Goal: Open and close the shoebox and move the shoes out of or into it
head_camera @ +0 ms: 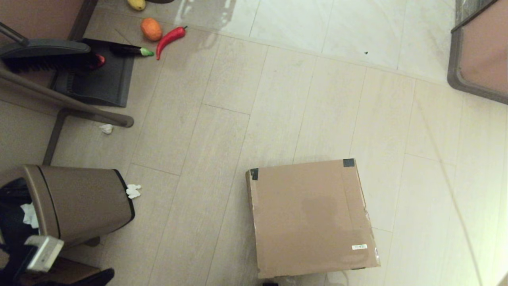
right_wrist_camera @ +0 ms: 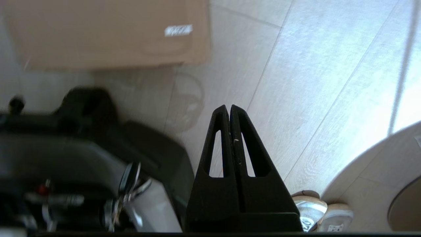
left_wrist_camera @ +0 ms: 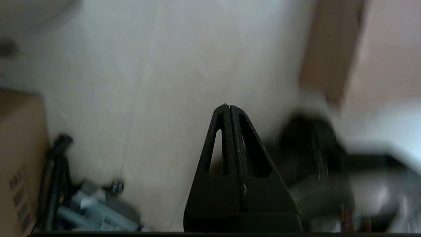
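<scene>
Pressing its two black fingers flat together, the left claw (left_wrist_camera: 229,107) is holding nothing and is hanging over pale floor planks (left_wrist_camera: 184,65); its own wrist view is showing a corner of a brown cardboard box (left_wrist_camera: 19,158) off to one side and blurred dark machinery close behind the fingertips. Matching it, the right claw (right_wrist_camera: 229,107) is also keeping its fingers together with nothing between them, and is hovering above the floor just short of the shoebox (right_wrist_camera: 108,33), whose near edge and small white label (right_wrist_camera: 178,30) are showing beyond the fingertips. Only the left claw is appearing in the head view.

Lying flat on the floor in the head view, the shoebox (head_camera: 311,216) is sitting with its lid down, black tape (head_camera: 349,162) marking the two far lid corners and the white label near the right front corner. Two shoes are showing outside it in the right wrist view.

Standing well apart to the robot's left, a tan trash bin (head_camera: 79,202) with a black liner is leaning, with a scrap of white paper (head_camera: 133,191) by its rim. Farther off, a dustpan (head_camera: 99,79), a brush (head_camera: 47,55), a red chili pepper (head_camera: 170,38), an orange fruit (head_camera: 151,29) and an eggplant (head_camera: 131,50) are lying on the floor.
</scene>
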Robot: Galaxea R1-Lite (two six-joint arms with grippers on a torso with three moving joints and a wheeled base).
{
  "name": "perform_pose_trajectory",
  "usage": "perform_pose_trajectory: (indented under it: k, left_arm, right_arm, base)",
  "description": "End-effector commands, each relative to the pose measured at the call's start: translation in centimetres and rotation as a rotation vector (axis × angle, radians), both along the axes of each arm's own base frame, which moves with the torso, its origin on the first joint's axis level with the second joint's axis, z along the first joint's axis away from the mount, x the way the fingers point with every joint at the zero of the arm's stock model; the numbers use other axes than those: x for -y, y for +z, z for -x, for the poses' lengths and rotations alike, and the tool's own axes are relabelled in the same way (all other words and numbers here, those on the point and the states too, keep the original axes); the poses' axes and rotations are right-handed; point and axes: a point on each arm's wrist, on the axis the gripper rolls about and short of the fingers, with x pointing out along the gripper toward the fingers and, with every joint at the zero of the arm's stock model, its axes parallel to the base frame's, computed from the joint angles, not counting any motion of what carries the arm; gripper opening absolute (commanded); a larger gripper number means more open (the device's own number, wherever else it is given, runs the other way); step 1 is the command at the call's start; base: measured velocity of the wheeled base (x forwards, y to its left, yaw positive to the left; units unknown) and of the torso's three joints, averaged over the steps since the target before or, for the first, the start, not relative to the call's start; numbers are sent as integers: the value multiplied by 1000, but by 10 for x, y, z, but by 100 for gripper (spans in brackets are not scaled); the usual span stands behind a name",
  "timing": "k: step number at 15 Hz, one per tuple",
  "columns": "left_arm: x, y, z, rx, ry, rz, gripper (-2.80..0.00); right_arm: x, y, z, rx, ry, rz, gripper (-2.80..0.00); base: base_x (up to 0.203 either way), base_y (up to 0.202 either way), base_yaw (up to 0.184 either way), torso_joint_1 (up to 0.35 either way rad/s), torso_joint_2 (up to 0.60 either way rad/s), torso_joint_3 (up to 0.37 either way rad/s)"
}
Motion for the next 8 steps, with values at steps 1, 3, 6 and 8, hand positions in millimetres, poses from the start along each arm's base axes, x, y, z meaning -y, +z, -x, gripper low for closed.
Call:
perform_pose_trajectory:
  k: [1,3,6,8]
  left_arm:
    - [1,-6,35,-24,-73,-30,-280]
    - [0,-10,59,-64,-94,-84,-280]
    - [-2,-12,87,97,-44,-145,-280]
    - [-2,-14,102,235,-16,-157,-280]
  right_arm:
    - [-3,-3,17,98,38,20,-280]
    - [-3,-4,21,129,48,34,-280]
    - [-3,-2,19,166,55,59,-280]
    - [-1,-4,18,175,-16,94,-280]
  base:
    - [0,0,0,0,0,0]
    - [0,0,0,0,0,0]
    - [0,0,0,0,0,0]
    - [0,0,0,0,0,0]
